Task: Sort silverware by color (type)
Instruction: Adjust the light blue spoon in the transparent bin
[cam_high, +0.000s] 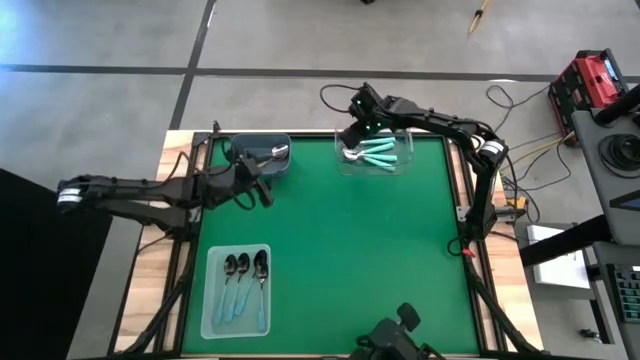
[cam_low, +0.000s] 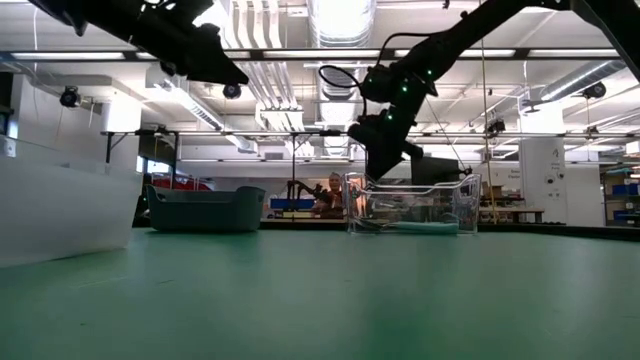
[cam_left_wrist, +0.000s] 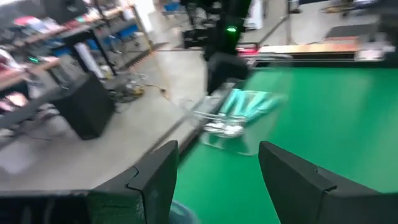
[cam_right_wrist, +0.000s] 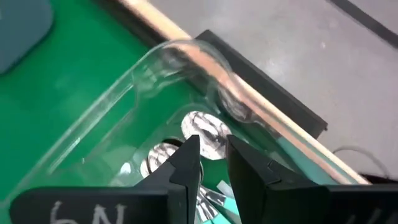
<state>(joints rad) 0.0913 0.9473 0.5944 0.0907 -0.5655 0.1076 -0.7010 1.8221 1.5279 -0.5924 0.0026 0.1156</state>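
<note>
Hovering over the clear bin (cam_high: 375, 160) at the far edge of the green table (cam_high: 350, 250), the right gripper (cam_high: 352, 133) points down at the silver bowls of the teal-handled spoons (cam_high: 380, 152) lying inside; its fingers (cam_right_wrist: 186, 163) stand only a narrow gap apart with nothing pinched between them, and the wrist view shows two shiny bowls just beyond their tips; the left gripper (cam_high: 262, 190) hangs just beside the dark grey bin (cam_high: 258, 158) at the far left of the table, its fingers (cam_left_wrist: 155, 180) about half open and empty; one spoon (cam_high: 277, 153) with a silver bowl rests in that grey bin, its handle colour too hard to tell; three dark-bowled spoons (cam_high: 243, 275) with thin light-blue handles lie side by side in the pale tray (cam_high: 215, 320) near the front left corner; in the low view the clear bin and the grey bin stand well apart on the table.
</note>
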